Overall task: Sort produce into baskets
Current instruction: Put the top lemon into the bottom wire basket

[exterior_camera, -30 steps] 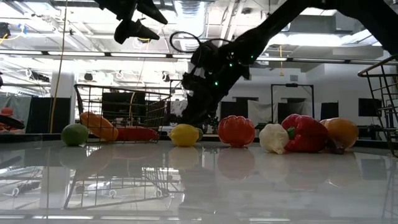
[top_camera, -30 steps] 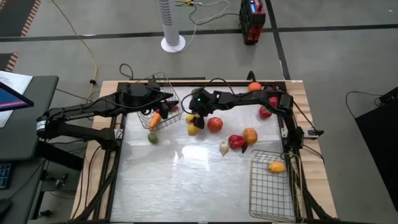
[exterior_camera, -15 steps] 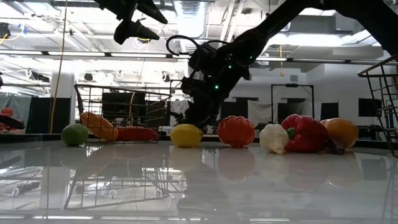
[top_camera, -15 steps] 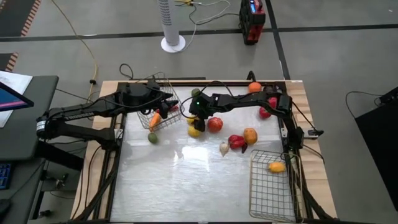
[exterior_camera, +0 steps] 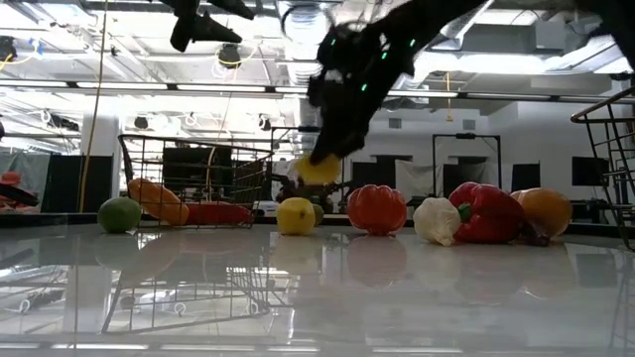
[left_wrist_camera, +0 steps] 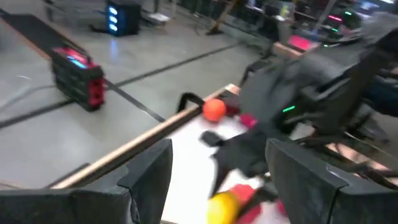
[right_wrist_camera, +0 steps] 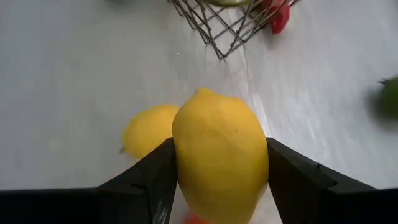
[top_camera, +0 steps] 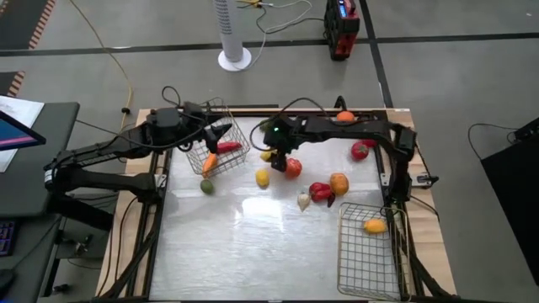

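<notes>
2 lemons were side by side on the table 1 s ago; now 1 lemon (right_wrist_camera: 221,155) is clamped between the right gripper's (top_camera: 271,155) fingers and lifted clear of the surface. In the low view it hangs above the second lemon (exterior_camera: 296,215), which sits where it was, just beside the red tomato (exterior_camera: 377,208). The right arm has pulled up and over toward its own side since then, so the pick looks good.

Left gripper (top_camera: 221,131) has shifted slightly toward its own side and hovers over the tilted left basket (top_camera: 199,160), fingers apart, holding nothing. That basket has a carrot (top_camera: 209,163) and a red pepper (top_camera: 228,146) in it; a green lime (top_camera: 206,186) lies just outside.

Right basket (top_camera: 364,252) near the front right holds 1 yellow-orange fruit (top_camera: 375,225). My read: the lemon goes there next, a long carry across the pile of garlic (top_camera: 303,200), pepper and orange. Most produce is unsorted, so it's early in the task.
</notes>
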Controlling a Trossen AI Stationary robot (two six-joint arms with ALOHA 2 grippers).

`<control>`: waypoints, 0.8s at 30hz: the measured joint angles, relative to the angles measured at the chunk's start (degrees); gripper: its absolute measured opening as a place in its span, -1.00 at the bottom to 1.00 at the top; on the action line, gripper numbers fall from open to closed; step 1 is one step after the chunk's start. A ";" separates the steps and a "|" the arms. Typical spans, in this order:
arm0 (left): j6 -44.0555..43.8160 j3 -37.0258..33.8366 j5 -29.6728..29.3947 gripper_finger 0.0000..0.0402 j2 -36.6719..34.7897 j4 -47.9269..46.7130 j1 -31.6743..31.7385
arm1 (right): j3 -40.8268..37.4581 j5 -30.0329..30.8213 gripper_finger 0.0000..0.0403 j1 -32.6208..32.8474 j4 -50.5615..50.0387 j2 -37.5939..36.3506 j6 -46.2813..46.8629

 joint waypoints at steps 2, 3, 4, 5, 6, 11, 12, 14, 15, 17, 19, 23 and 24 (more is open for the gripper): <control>0.13 0.00 -2.40 0.22 0.01 0.08 -0.02 | 0.02 -0.73 0.19 0.01 -3.56 -3.54 0.45; 0.14 0.00 -3.47 0.22 0.03 0.06 -0.01 | 0.07 -1.41 0.19 0.10 -5.74 -5.30 1.35; 0.16 0.00 -4.20 0.22 0.16 0.07 0.00 | 0.09 -1.92 0.19 0.28 -8.19 -6.78 2.76; 0.16 0.00 -4.69 0.22 0.27 0.01 0.01 | 0.09 -2.57 0.19 0.42 -10.78 -8.15 4.61; 0.16 0.00 -5.00 0.22 0.42 0.02 0.01 | 0.09 -3.29 0.19 0.70 -13.40 -9.42 6.89; -1.02 0.00 -4.64 0.22 0.49 -0.70 -0.02 | 0.07 -6.37 0.19 4.13 -27.21 -14.20 18.02; -1.39 0.00 -3.77 0.22 0.49 -0.82 -0.01 | 0.07 -6.27 0.19 5.60 -30.02 -15.15 19.38; -1.52 0.00 -1.84 0.22 0.49 -0.93 -0.02 | 0.02 -5.67 0.19 9.36 -36.07 -16.79 21.62; -1.37 0.00 -0.95 0.22 0.49 -0.90 -0.02 | 0.00 -5.33 0.19 11.64 -38.52 -17.72 22.97; -0.80 0.00 0.47 0.22 0.49 -0.93 -0.04 | 0.00 -4.51 0.19 16.10 -41.74 -19.68 26.07; -0.52 0.00 1.22 0.22 0.49 -0.92 -0.02 | 0.00 -4.23 0.19 20.36 -42.71 -21.98 30.56; -0.35 0.00 1.23 0.22 0.49 -0.92 -0.02 | 0.00 -2.49 0.19 28.09 -43.30 -26.59 43.64; -0.05 0.00 1.22 0.22 0.49 -0.90 -0.02 | 0.00 -1.28 0.19 29.85 -44.28 -27.57 47.10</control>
